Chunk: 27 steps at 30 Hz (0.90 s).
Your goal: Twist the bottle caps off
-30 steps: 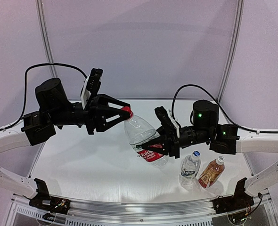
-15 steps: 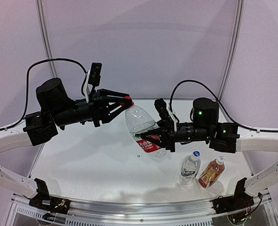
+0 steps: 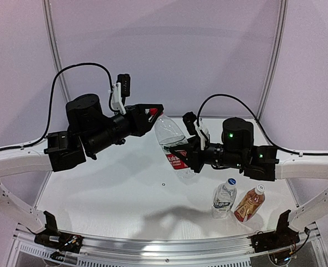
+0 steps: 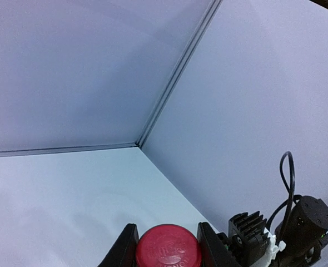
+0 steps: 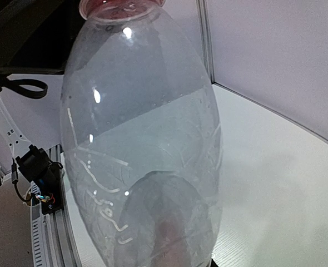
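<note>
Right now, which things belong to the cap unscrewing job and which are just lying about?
In the job:
red cap, in the left tool
red-label bottle, in the right tool
blue-label bottle and amber bottle, capped, waiting on the table

Just there:
arm cables
dark speck on the table

red cap (image 4: 168, 246): solid red, faint embossed lettering | large bottle (image 3: 168, 132): clear, red label with white print | second bottle (image 3: 224, 199): clear, blue-and-white label, blue-white cap (image 3: 231, 181) | third bottle (image 3: 249, 204): amber, red-gold label, white cap (image 3: 260, 188) | table (image 3: 97, 189): white | walls (image 3: 169, 55): pale lilac | arms (image 3: 86, 119): black, white outer links
</note>
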Each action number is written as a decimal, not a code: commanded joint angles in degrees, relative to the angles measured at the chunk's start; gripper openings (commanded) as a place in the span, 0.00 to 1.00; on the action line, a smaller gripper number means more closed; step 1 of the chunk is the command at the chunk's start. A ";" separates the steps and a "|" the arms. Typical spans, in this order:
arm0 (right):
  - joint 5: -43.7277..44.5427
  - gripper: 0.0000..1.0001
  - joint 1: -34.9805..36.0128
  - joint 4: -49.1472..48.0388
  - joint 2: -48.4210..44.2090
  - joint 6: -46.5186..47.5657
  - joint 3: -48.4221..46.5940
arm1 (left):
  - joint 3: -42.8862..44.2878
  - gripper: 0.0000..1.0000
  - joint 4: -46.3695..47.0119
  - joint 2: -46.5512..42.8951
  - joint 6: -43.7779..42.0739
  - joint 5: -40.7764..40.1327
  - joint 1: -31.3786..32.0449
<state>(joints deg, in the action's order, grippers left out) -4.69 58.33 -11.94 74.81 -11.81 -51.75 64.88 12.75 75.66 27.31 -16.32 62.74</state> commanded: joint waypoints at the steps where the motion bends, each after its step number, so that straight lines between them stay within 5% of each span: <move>1: 5.64 0.13 -0.27 -4.38 1.21 -2.42 -0.76 | 0.86 0.29 -5.08 2.80 0.57 -2.22 4.37; 17: 4.14 0.13 -0.31 -3.81 1.58 -1.13 -0.59 | -1.90 0.97 -3.82 -2.29 -7.00 -2.52 6.18; 23: -0.21 0.12 -0.27 -1.71 -0.81 -0.13 -0.46 | -9.47 0.99 -5.29 -10.33 -8.43 -8.08 6.05; 27: -5.11 0.13 -0.30 -0.67 -2.78 0.18 0.08 | -14.66 0.99 -3.77 -18.05 -11.09 1.96 4.28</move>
<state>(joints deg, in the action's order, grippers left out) -4.27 58.33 -13.85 75.18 -12.32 -51.70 53.63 8.34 62.54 19.55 -21.26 68.47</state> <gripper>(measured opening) 0.147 0.987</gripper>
